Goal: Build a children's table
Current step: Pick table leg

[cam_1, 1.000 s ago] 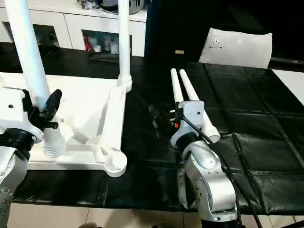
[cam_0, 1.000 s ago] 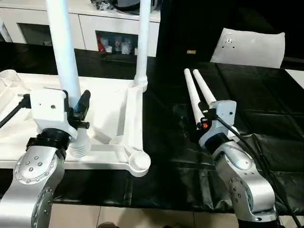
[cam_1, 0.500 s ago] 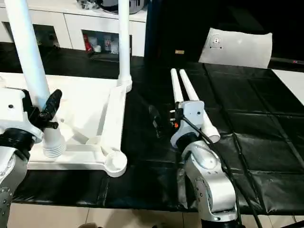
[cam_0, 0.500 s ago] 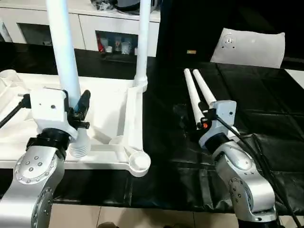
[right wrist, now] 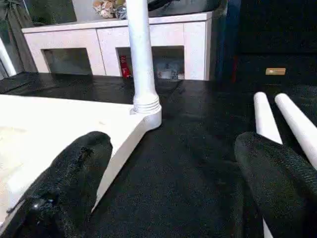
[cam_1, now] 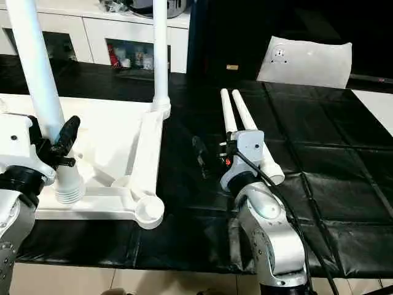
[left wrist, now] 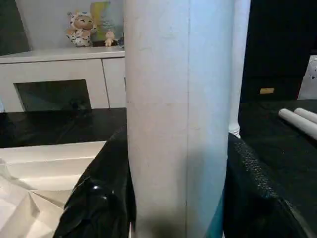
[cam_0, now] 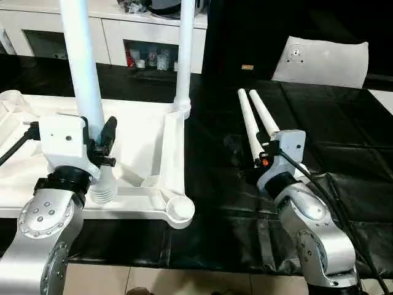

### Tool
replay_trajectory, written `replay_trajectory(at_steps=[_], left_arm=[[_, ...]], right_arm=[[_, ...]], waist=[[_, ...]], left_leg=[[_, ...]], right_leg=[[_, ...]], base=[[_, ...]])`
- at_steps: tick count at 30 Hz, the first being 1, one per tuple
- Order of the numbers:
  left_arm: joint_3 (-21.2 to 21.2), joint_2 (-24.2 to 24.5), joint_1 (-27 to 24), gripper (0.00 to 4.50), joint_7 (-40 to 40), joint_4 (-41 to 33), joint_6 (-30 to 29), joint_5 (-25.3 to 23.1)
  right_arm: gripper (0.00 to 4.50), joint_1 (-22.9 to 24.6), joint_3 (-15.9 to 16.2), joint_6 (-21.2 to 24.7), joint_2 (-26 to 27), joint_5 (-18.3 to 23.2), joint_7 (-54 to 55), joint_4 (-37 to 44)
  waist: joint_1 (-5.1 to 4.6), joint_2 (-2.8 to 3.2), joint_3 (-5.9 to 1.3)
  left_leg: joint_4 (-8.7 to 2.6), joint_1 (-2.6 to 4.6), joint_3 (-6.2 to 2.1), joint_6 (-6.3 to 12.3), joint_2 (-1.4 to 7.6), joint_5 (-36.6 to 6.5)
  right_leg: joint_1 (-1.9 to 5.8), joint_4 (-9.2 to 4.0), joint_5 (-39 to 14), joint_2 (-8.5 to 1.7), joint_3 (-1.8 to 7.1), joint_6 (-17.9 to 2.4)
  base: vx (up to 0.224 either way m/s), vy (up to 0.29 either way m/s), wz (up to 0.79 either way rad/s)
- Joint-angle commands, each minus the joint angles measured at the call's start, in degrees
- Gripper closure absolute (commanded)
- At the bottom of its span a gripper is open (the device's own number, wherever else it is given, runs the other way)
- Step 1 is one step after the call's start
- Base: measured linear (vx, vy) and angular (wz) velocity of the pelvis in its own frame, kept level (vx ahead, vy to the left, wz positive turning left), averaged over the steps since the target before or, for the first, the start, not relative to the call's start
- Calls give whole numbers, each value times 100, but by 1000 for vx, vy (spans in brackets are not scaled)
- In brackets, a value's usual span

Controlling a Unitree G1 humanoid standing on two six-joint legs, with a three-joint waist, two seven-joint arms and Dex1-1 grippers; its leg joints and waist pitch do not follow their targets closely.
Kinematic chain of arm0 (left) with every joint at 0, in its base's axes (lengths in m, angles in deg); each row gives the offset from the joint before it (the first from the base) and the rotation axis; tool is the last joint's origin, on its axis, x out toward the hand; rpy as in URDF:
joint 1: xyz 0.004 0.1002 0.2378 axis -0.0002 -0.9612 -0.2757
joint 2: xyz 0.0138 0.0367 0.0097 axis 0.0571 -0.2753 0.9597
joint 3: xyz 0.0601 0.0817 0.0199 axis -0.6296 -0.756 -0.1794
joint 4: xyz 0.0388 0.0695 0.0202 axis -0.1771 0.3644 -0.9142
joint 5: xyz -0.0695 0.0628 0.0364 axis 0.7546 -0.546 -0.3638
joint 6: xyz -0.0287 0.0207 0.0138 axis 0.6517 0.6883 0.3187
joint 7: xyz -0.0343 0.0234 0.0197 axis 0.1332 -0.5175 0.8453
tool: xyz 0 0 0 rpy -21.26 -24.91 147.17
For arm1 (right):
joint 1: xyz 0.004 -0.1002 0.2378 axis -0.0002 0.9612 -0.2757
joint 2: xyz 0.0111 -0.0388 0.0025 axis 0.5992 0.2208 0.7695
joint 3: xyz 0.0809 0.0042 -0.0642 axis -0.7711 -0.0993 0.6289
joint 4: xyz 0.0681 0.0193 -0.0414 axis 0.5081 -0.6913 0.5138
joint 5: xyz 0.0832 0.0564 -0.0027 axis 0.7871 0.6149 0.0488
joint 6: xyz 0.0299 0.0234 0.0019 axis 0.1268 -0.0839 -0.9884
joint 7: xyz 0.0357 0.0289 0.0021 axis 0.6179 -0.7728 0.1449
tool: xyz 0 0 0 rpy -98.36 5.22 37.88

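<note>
White plastic table top (cam_0: 141, 141) lies upside down on black padded mat (cam_0: 344, 153). One leg (cam_0: 184, 55) stands in far corner socket. Left gripper (cam_0: 98, 144) pinches second leg (cam_0: 83, 80) upright, ribbed threaded end just above near rim, beside open round socket (cam_0: 180, 211).

Step in hand, by judgement: seating second leg. Next move calls for shifting threaded end over socket, keeping leg vertical, then lowering and twisting.

Right gripper (cam_1: 212, 161) spread wide, empty, beside two spare legs (cam_0: 258, 120) lying side by side on mat. Legs smooth, tapered, round.
</note>
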Motion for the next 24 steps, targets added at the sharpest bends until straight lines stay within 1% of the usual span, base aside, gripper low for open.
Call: replay_trajectory(at_steps=[1, 15, 24], left_arm=[[18, 1, -25, 264, 11, -47, 30, 13], [18, 1, -25, 264, 11, -47, 30, 13], [18, 1, -25, 264, 11, -47, 30, 13]], right_arm=[[13, -75, -20, 7, -8, -16, 47, -16], [13, -75, -20, 7, -8, -16, 47, -16], [13, -75, -20, 7, -8, -16, 47, -16]], waist=[[-2, 87, -307], [-1, 88, -306], [-2, 87, -305]], left_leg=[[-440, -7, 10, -159, 86, -1203], [-441, -6, 8, -161, 84, -1238], [-442, -9, 9, -161, 84, -1235]], right_leg=[[261, -432, -1689, -275, 218, -226], [258, -440, -1773, -276, 216, -205], [261, -436, -1734, -276, 216, -216]], base=[[0, 0, 0], [0, 0, 0], [0, 0, 0]])
